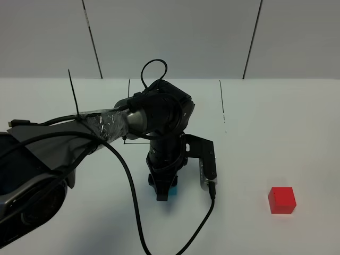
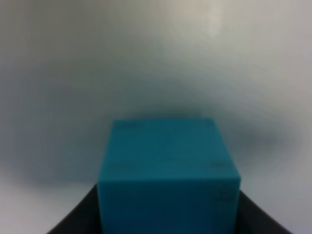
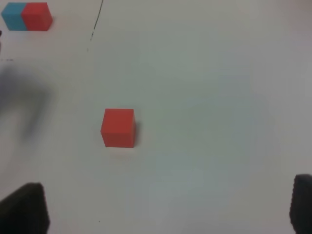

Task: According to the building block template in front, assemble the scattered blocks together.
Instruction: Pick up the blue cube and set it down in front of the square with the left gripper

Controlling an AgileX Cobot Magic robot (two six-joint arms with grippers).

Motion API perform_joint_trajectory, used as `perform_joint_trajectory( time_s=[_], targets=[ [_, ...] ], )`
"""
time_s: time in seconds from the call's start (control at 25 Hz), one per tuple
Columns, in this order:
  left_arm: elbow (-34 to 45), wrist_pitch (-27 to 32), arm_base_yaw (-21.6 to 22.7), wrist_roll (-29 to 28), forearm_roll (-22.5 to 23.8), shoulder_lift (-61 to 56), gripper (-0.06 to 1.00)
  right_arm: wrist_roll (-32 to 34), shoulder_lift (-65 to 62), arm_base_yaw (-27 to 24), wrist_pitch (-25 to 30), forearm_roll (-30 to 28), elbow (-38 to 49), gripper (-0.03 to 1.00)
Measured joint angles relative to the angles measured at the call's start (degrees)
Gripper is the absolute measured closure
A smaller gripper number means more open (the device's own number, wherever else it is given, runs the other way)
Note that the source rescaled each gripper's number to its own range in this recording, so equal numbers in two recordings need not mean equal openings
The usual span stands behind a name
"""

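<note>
Clamped in the closed left claw [image 1: 163,190]: the cyan cube [image 1: 172,192], down at the white surface [image 1: 276,133] near the middle of the high view; cannot tell whether resting on it or just above. Fills the lower middle of the left wrist view, with dark claw tips against both sides. Well apart, to the right: the red cube [image 1: 281,200], alone and flat on the surface, touched by nothing. Ahead of the right claw [image 3: 161,209], spread wide open and gripping nothing. Farther off in the right wrist view: the building block template [image 3: 27,16], cyan and red halves joined as one short bar, near a thin black line [image 3: 96,19].
</note>
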Motion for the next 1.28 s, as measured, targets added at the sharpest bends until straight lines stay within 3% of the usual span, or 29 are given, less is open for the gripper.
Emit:
perform_joint_trajectory(
  time_s=[0.92,1.04,1.28],
  targets=[
    [-0.7,-0.9,-0.1,-1.6,-0.9,1.6,0.94,0.0,0.0,0.0,0.0,0.0,0.0,-0.03],
    [-0.7,0.4,-0.1,-1.7,-0.9,1.6,0.77,0.0,0.0,0.0,0.0,0.0,0.0,-0.03],
    [-0.7,3.8,-0.1,-2.6,-0.9,-1.2,0.07,0.0,0.0,0.0,0.0,0.0,0.0,-0.03]
  ],
)
